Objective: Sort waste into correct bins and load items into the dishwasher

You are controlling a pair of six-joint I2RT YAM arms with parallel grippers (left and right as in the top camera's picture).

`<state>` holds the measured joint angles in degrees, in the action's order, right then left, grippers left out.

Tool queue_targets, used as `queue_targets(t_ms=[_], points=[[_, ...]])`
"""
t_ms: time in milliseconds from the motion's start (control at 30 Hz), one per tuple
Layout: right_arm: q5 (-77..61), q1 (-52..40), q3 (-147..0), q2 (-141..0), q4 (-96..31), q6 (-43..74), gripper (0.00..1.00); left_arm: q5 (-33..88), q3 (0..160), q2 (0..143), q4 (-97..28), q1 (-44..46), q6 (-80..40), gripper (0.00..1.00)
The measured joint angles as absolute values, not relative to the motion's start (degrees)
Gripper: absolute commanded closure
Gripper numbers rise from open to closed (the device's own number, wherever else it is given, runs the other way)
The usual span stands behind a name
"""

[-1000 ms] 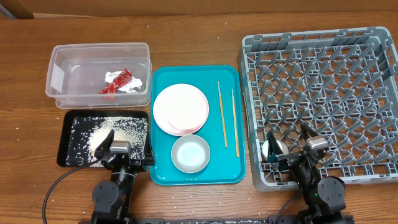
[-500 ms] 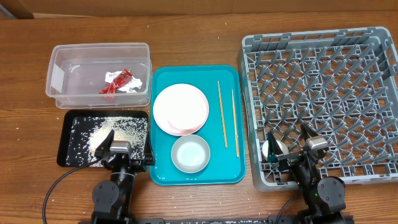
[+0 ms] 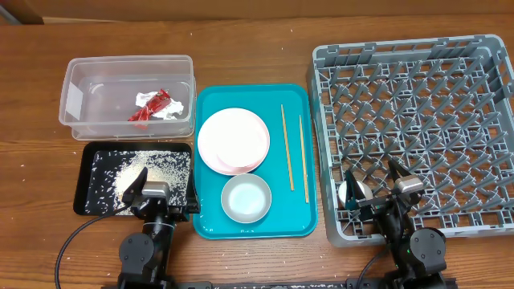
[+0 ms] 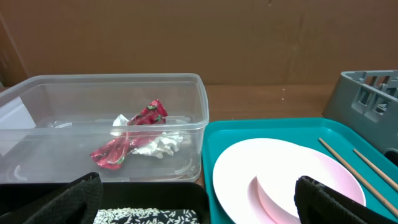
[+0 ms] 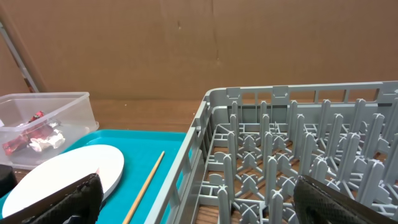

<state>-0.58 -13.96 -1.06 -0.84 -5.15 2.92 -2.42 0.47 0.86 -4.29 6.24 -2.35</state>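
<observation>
The clear tub (image 3: pixel 128 63) holds the red wrapper (image 3: pixel 152 106) and white napkin (image 3: pixel 169 113); both also show in the left wrist view, wrapper (image 4: pixel 134 134) and napkin (image 4: pixel 158 146). The black tray (image 3: pixel 84 181) holds grainy food scraps (image 3: pixel 136 172). The plate (image 3: pixel 233 140), bowl (image 3: pixel 246 198) and two chopsticks (image 3: pixel 287 148) lie on the teal tray (image 3: pixel 257 96). A small white cup (image 3: pixel 353 193) sits in the grey rack's (image 3: pixel 418 120) front left corner. My left gripper (image 3: pixel 165 189) is open over the black tray's front. My right gripper (image 3: pixel 376 189) is open beside the cup.
The teal tray lies between the black tray and the rack. The rack's upright pegs (image 5: pixel 298 168) fill the right wrist view, with a chopstick (image 5: pixel 146 183) and the plate (image 5: pixel 56 171) to the left. Cardboard walls stand behind the table.
</observation>
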Motion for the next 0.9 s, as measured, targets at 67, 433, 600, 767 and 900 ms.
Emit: queue_targets(t_ms=[67, 433, 600, 767, 900], points=[[-0.60, -13.96, -1.06, -0.84, -5.15, 2.92, 0.00, -2.42, 0.47, 0.86, -4.29, 6.24, -2.35, 0.00], [-1.13, -13.96, -1.06, -0.84, -4.67, 3.44, 0.00, -2.42, 0.47, 0.86, -4.29, 6.24, -2.35, 0.00], [-7.79, -13.96, -1.13, -0.82, -0.12, 4.49, 0.00, -2.42, 0.47, 0.86, -4.29, 6.24, -2.35, 0.00], [-12.03, -13.96, -7.66, -1.56, -9.91, 6.46, 0.00, -2.42, 0.47, 0.86, -4.27, 6.24, -2.35, 0.00], [-11.70, -13.96, -24.86, -8.71, -25.69, 7.46, 0.00, -2.42, 0.47, 0.86, -4.29, 6.24, -2.35, 0.00]])
